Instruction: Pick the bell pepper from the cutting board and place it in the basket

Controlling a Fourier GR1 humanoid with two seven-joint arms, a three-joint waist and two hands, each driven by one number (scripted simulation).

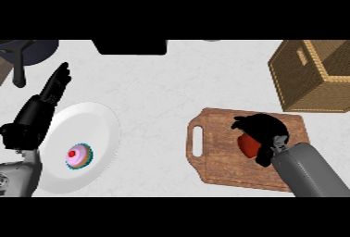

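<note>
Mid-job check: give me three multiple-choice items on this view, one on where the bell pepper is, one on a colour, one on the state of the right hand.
1. Where is the bell pepper?
A. in the basket
B. over the cutting board
C. on the plate

2. What colour is the bell pepper?
A. red
B. green
C. yellow

3. What is the right hand doing?
A. resting open at the edge
B. curled round the bell pepper
C. pressing flat on the basket

Key: 1 B, the pepper shows over the cutting board, well short of the basket. 2 A, the part showing under the hand is red. 3 B, its fingers curl over the pepper, hiding most of it.
</note>
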